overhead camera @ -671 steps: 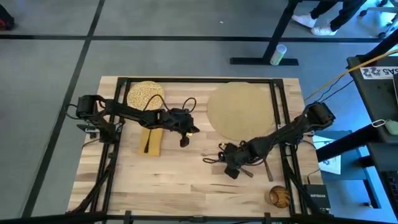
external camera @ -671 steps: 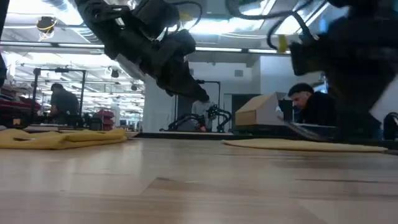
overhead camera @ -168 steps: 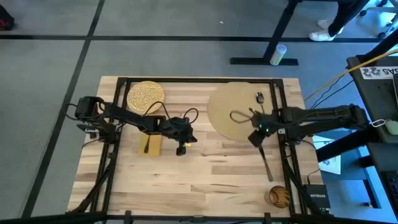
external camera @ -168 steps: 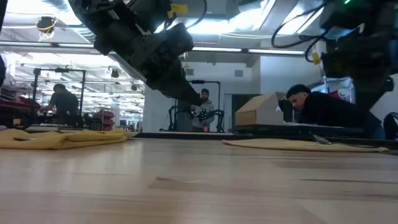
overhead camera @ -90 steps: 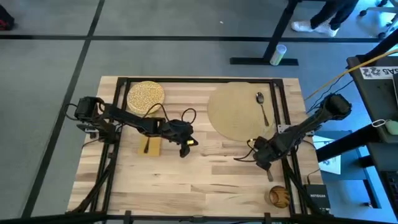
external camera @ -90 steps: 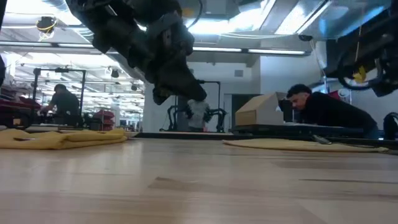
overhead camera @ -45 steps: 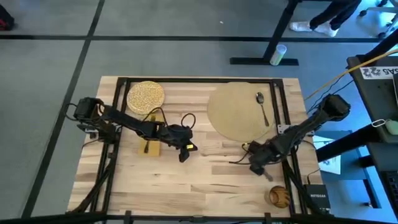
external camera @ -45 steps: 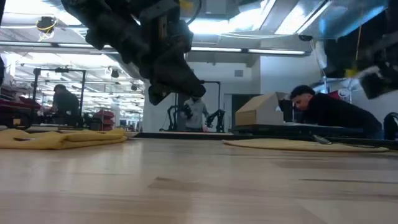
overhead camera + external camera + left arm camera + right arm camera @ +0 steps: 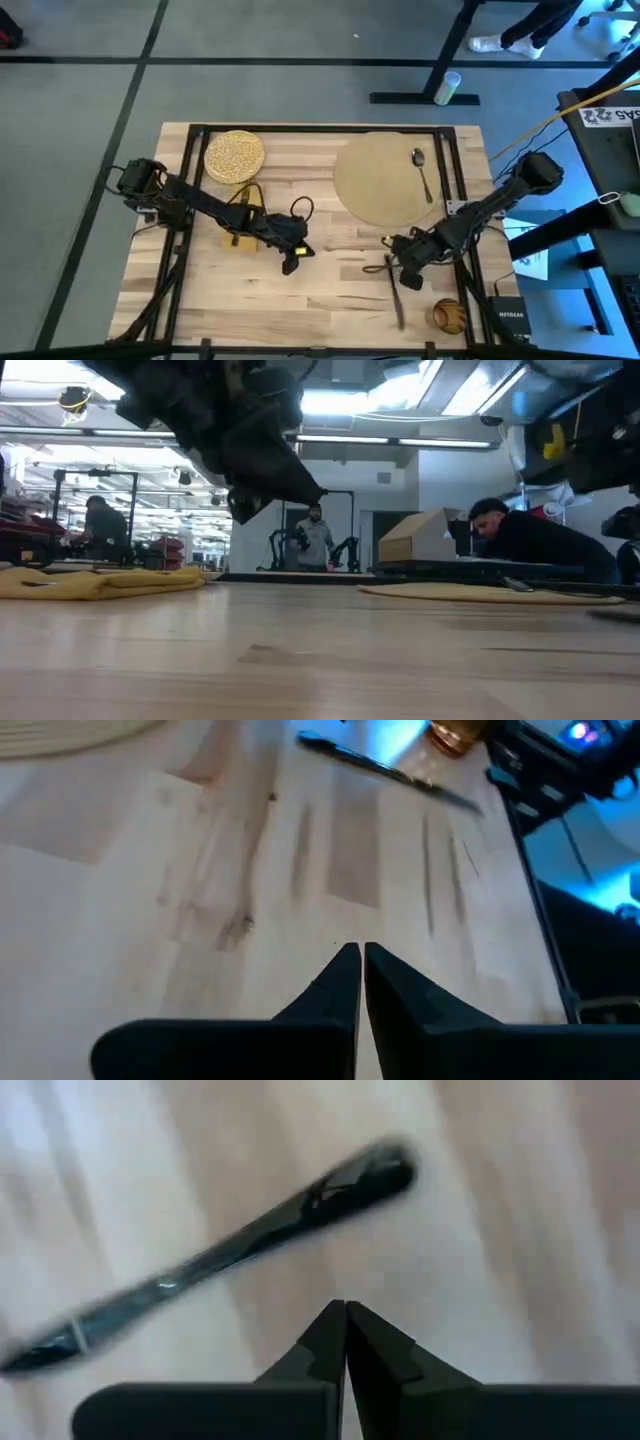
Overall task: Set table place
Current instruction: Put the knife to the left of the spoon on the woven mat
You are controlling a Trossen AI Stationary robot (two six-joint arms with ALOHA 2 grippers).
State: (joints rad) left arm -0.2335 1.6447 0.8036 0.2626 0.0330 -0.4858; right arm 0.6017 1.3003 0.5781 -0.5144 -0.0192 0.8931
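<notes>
On my table (image 9: 330, 280), the round tan mat (image 9: 375, 185) is the landmark: a spoon (image 9: 421, 172) lies on it, the plate (image 9: 233, 154) and napkin (image 9: 240, 222) well apart toward my left arm. Just off the mat's near edge, my right gripper (image 9: 408, 272), fingers pressed together and holding nothing, hovers by a dark utensil (image 9: 394, 290) lying loose on the wood. My left gripper (image 9: 296, 254), also closed and empty, waits mid-table. I judge cutlery placement under way; next I must spread the fingers and pinch the handle. Legible writing: "NETGEAR" on the black box.
</notes>
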